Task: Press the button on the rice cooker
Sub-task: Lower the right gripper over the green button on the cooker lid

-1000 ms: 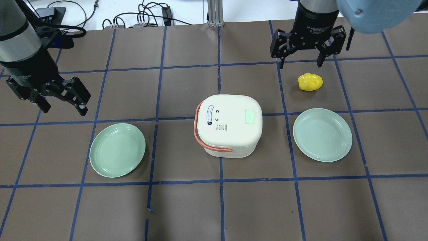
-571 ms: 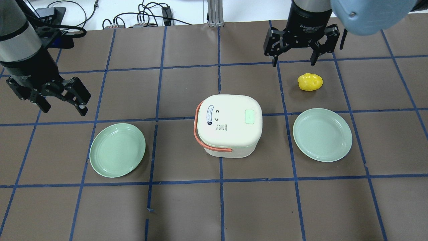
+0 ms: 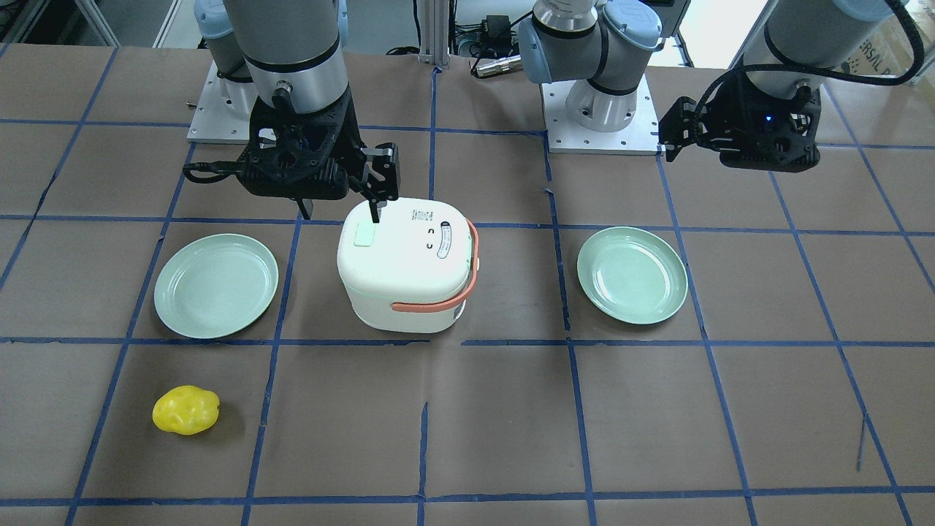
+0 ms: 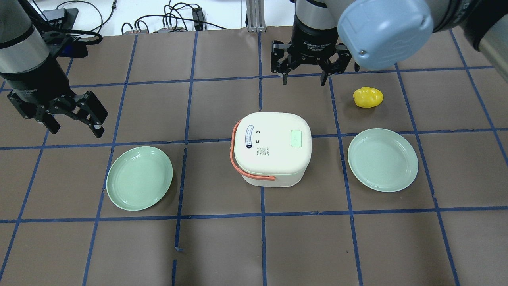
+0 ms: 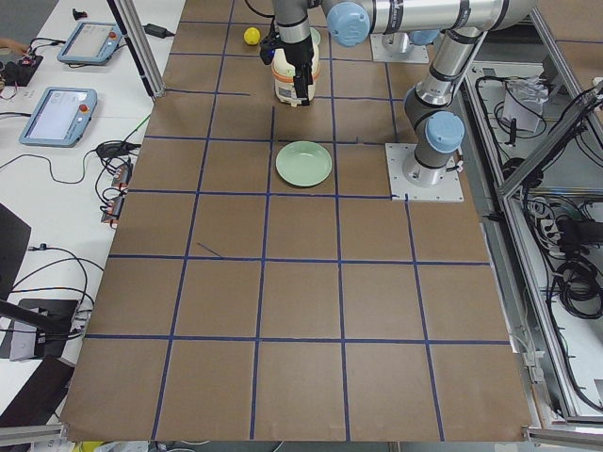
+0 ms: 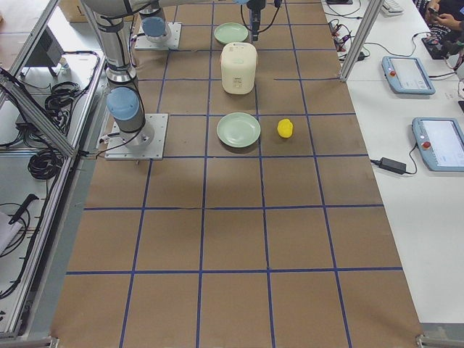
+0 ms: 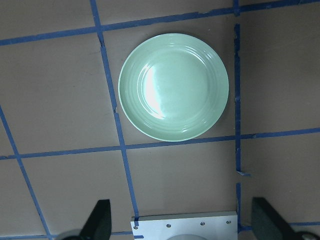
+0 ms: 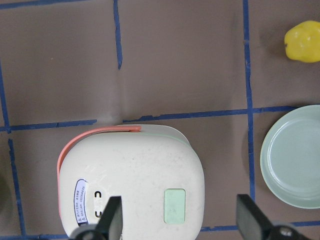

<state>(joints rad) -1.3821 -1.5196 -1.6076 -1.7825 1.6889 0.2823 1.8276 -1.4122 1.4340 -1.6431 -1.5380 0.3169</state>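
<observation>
At table centre: rice cooker (image 4: pixel 272 153), lid shut, green button (image 4: pixel 296 138) on top. Your right gripper (image 4: pixel 303 82) hovers beyond its far edge, jaws apart; left gripper (image 4: pixel 75 131) spread, near plate (image 4: pixel 139 177). Bare table (image 4: pixel 222 246) rings cooker.

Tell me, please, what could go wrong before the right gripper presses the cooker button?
The right gripper is open, and in its wrist view the button lies between the fingers: lowered straight, it might straddle the button and press nothing. An off-centre push near the edge of the cooker might slide or tilt it.
</observation>
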